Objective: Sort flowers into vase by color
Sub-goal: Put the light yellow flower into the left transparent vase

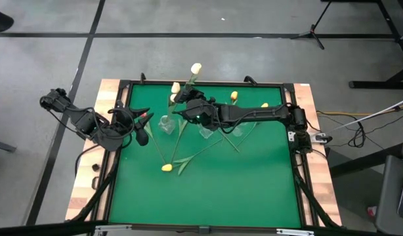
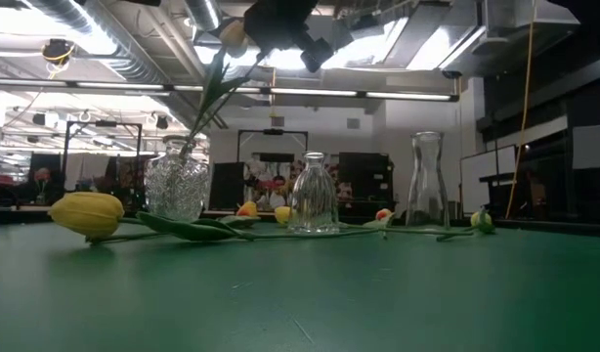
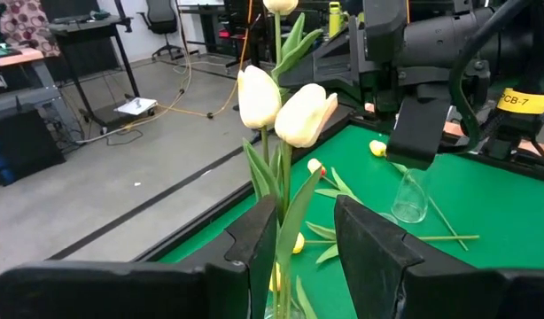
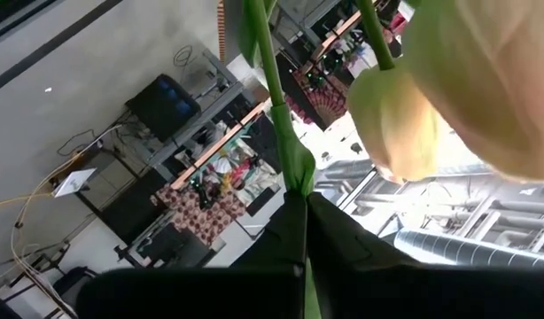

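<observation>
Right wrist view showed the right gripper [image 4: 303, 221] pinching a light, bendy tulip stem [image 4: 274, 80]; left gripper [image 3: 299, 235] stood open

- Three vases [image 2: 315, 194] stand in a row near the table's [image 1: 254, 190] far edge.
- Loose flowers [image 1: 167, 168] lie around and before them.
- Stems [image 2: 204, 108] stand in the leftmost vase.

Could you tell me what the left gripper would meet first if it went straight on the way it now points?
Most likely the white tulips in the vase: in its wrist view their stems rise right between the open left gripper's fingers. Beyond them is the right gripper, though depth is unclear.
</observation>
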